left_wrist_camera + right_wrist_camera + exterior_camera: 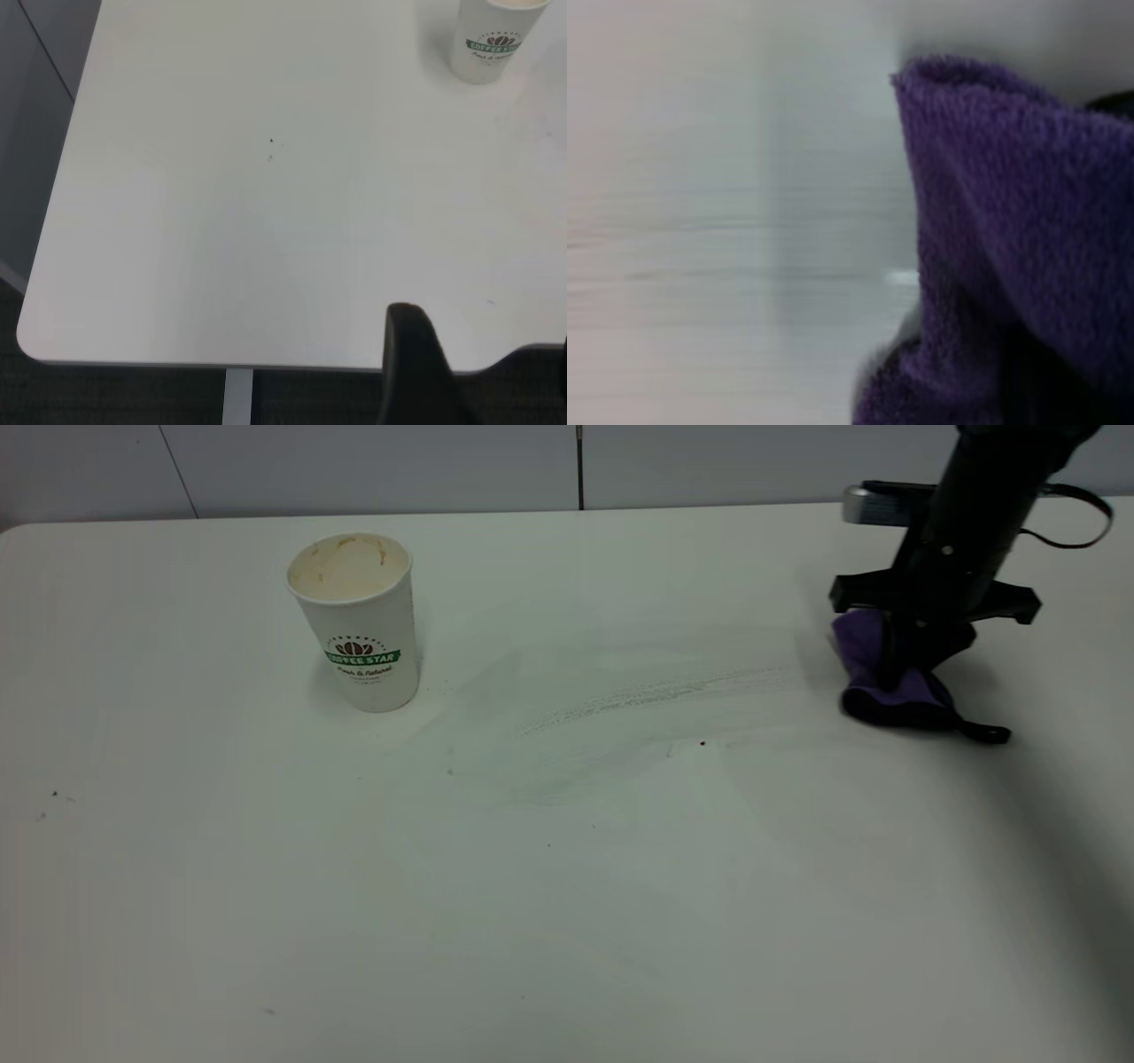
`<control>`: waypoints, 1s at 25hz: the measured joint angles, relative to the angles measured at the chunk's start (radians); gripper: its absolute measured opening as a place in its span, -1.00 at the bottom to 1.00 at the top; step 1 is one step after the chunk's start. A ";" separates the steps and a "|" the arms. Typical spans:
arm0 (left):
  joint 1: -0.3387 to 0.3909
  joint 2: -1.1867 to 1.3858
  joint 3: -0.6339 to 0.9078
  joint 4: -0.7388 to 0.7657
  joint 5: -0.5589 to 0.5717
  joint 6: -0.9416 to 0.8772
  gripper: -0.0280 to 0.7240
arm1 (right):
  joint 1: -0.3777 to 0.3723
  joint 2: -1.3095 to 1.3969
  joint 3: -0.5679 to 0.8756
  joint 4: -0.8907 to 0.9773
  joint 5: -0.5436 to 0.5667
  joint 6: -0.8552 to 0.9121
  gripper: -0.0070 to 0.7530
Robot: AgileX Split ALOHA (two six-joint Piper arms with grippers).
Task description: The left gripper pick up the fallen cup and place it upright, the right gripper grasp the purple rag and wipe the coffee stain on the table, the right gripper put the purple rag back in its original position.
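The white "COFFEE STAR" cup (359,622) stands upright at the table's (567,921) back left, and also shows in the left wrist view (490,37). My right gripper (897,677) is down at the right side, shut on the purple rag (890,682), which is bunched on the tabletop with its black loop strap (985,732) trailing out. The rag fills the right side of the right wrist view (1010,230) and hides the fingers there. No dark coffee stain shows, only faint smeared wet streaks (620,700) in the middle. My left gripper (485,335) is open and empty, off the table's near corner.
A few tiny dark specks lie on the table, one (702,742) just below the streaks and two (53,794) near the left edge. The table's rounded corner (27,341) and its front edge show in the left wrist view. A grey wall stands behind the table.
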 joint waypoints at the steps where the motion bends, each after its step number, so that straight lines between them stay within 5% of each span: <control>1: 0.000 0.000 0.000 0.000 0.000 0.000 0.21 | -0.021 0.000 0.000 0.002 0.012 -0.001 -0.62; 4: 0.000 0.000 0.000 0.000 0.000 0.000 0.21 | -0.051 -0.007 0.000 -0.013 0.029 -0.003 -0.29; 10: 0.000 0.000 0.000 0.000 0.000 0.000 0.21 | -0.058 -0.058 0.021 -0.098 0.108 -0.046 0.81; 18: 0.000 0.000 0.000 0.000 0.000 0.000 0.21 | -0.060 -0.418 0.026 -0.125 0.376 -0.068 0.92; 25: 0.000 0.000 0.000 0.000 0.000 0.001 0.21 | -0.013 -0.833 0.151 -0.113 0.406 -0.094 0.91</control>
